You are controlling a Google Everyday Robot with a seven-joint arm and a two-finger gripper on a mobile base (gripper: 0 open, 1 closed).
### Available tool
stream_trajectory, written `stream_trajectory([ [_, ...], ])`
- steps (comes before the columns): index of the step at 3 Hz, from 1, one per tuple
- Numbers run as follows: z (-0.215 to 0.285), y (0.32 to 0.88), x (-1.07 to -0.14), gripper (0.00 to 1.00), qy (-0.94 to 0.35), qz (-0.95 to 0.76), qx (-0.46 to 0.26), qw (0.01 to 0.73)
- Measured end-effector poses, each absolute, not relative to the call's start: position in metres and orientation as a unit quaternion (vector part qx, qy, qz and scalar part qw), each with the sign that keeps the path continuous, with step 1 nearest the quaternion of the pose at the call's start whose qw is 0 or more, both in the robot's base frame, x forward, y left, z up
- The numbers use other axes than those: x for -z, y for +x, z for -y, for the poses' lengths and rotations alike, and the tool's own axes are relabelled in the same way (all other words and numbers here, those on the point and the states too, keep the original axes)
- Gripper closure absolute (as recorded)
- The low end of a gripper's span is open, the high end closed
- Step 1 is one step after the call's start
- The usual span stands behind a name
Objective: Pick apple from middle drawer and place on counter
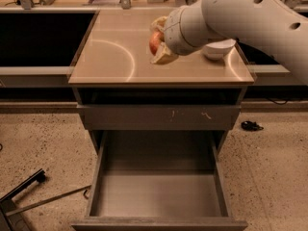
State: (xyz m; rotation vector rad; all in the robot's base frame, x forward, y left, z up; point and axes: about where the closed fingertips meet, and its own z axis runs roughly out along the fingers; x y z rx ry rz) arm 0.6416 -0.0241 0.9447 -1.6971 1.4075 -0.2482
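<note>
Apple [154, 43], round and red-orange, clamped in pale gripper [159, 41] over glossy tan counter [110, 61]; smooth grey rectangular middle drawer [156, 194] stands open.

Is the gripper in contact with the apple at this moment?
Touching. The camera view shows the gripper above the counter, its pale fingers pressed against opposite sides of the apple, with no gap visible.
</note>
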Motion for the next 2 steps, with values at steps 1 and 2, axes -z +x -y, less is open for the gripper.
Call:
stream_trajectory([
  [1, 0.027, 0.686, -0.938, 1.00, -0.680, -0.568, 0.111, 0.451],
  [2, 0.039, 0.736, -0.913, 1.00, -0.666, -0.597, 0.105, 0.435],
])
